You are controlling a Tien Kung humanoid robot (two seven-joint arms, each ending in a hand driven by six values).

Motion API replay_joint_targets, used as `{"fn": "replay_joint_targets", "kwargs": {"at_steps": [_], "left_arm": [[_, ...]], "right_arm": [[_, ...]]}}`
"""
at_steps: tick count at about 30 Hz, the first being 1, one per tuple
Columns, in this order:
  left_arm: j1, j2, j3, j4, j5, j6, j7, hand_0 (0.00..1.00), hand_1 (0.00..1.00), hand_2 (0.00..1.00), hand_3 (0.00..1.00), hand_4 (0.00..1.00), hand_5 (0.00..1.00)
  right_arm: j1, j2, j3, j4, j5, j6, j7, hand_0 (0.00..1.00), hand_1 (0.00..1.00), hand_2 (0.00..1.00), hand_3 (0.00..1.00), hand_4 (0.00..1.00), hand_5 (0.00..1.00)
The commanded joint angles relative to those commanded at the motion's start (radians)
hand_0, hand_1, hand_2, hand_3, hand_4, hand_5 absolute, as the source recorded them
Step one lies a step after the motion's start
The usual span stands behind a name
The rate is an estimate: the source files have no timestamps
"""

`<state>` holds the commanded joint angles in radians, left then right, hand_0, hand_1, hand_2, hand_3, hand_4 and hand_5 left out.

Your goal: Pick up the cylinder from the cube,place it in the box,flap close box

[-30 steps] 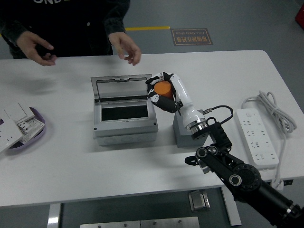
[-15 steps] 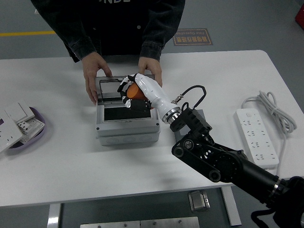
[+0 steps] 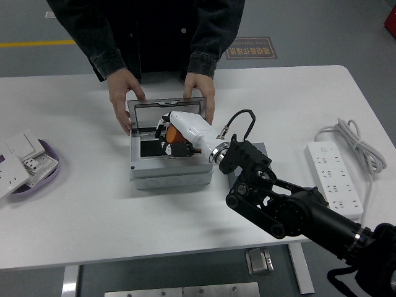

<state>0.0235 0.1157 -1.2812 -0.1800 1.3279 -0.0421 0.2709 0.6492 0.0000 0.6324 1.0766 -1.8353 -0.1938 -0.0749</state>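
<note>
Nearby, person's hands beside box.

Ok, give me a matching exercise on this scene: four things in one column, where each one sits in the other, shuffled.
Things:
1. orange cylinder
2. power strip
3. purple dish
4. person's hands

Places:
A. table's right side
B. on the open lid's two ends
C. table's left edge
D. in the right hand, over the box opening

Pairs: 1-D, 2-A, 3-C, 4-B

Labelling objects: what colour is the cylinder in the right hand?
Orange cylinder, head view, held over the open grey box.
</note>
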Motion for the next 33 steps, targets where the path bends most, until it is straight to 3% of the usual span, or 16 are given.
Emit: {"fn": "replay_joint_targets", "kwargs": {"at_steps": [4, 5, 10, 11, 16, 17, 33], "left_arm": [[0.000, 0.000, -0.002, 0.000, 0.003, -0.001, 0.000, 0.599, 0.581, 0.557, 0.602, 0.668, 0.274], [-0.001, 0.000, -0.002, 0.000, 0.003, -0.001, 0.000, 0.598, 0.580, 0.557, 0.601, 0.669, 0.275], [-0.002, 0.001, -0.001, 0.000, 0.002, -0.001, 0.000, 0.598, 0.580, 0.557, 0.601, 0.669, 0.275], [-0.002, 0.001, -0.001, 0.000, 0.001, -0.001, 0.000, 0.598, 0.580, 0.557, 0.601, 0.669, 0.275], [-0.002, 0.000, 0.000, 0.000, 0.001, -0.001, 0.000, 0.598, 0.580, 0.557, 0.601, 0.669, 0.275], [-0.002, 0.000, 0.000, 0.000, 0.001, -0.001, 0.000, 0.598, 0.581, 0.557, 0.602, 0.669, 0.276], [-0.007, -0.001, 0.003, 0.000, 0.003, -0.003, -0.002, 0.598, 0.579, 0.558, 0.603, 0.671, 0.279]], "right_arm": [[0.006, 0.000, -0.013, -0.004, -0.011, 0.020, 0.001, 0.214, 0.308, 0.355, 0.265, 0.002, 0.002], [0.008, 0.000, -0.017, -0.005, -0.018, 0.024, -0.002, 0.695, 0.602, 0.570, 0.580, 0.376, 0.002], [0.015, 0.000, -0.027, -0.007, -0.059, 0.037, -0.019, 0.695, 0.602, 0.570, 0.580, 0.376, 0.002], [0.016, 0.000, -0.028, -0.007, -0.068, 0.040, -0.023, 0.777, 0.682, 0.656, 0.671, 0.381, 0.070], [0.020, 0.000, -0.028, -0.005, -0.107, 0.045, -0.036, 0.777, 0.682, 0.656, 0.671, 0.381, 0.070], [0.021, 0.000, -0.027, -0.004, -0.112, 0.045, -0.037, 0.834, 0.721, 0.701, 0.719, 0.586, 0.039], [0.017, 0.000, -0.020, 0.000, -0.129, 0.043, -0.029, 0.844, 0.728, 0.717, 0.756, 0.644, 0.025]]}}
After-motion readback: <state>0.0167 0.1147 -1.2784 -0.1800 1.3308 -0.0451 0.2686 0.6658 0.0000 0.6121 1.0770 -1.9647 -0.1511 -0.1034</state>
